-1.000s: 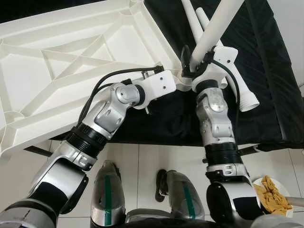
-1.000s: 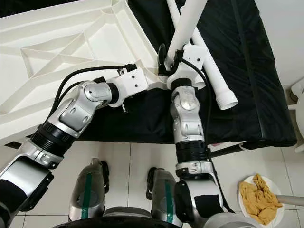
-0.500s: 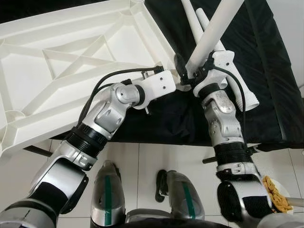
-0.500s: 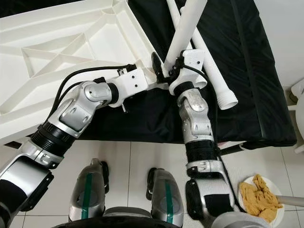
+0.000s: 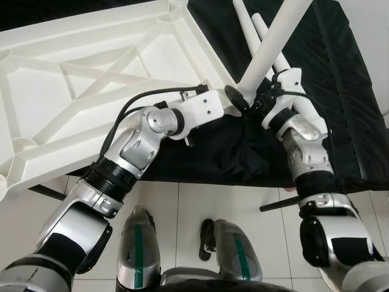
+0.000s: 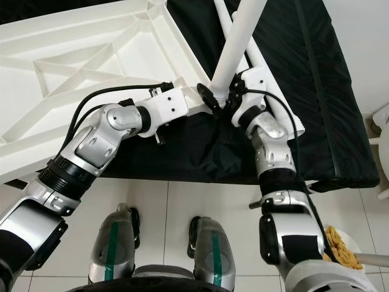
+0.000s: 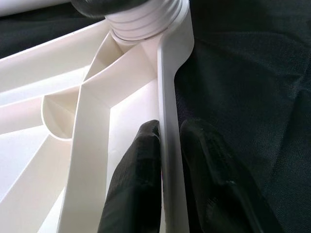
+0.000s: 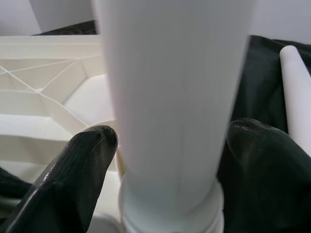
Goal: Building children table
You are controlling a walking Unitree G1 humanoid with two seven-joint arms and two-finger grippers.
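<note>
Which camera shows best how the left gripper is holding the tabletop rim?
The left wrist view: both black fingers pinch the tabletop rim between them. In the eye views the left gripper is mostly hidden behind its white wrist housing.

Around the upright table leg (image 5: 270,45) my right pincer (image 5: 248,100) blocks its base; my left pincer (image 7: 167,160) crowds the tabletop (image 5: 91,91) rim beside it. Beyond the leg, spare legs (image 5: 304,112) seemingly clutter the black mat (image 6: 316,91).

We saw the upright leg (image 5: 273,42) cut off at the top edge; its foot hid the corner socket.
</note>
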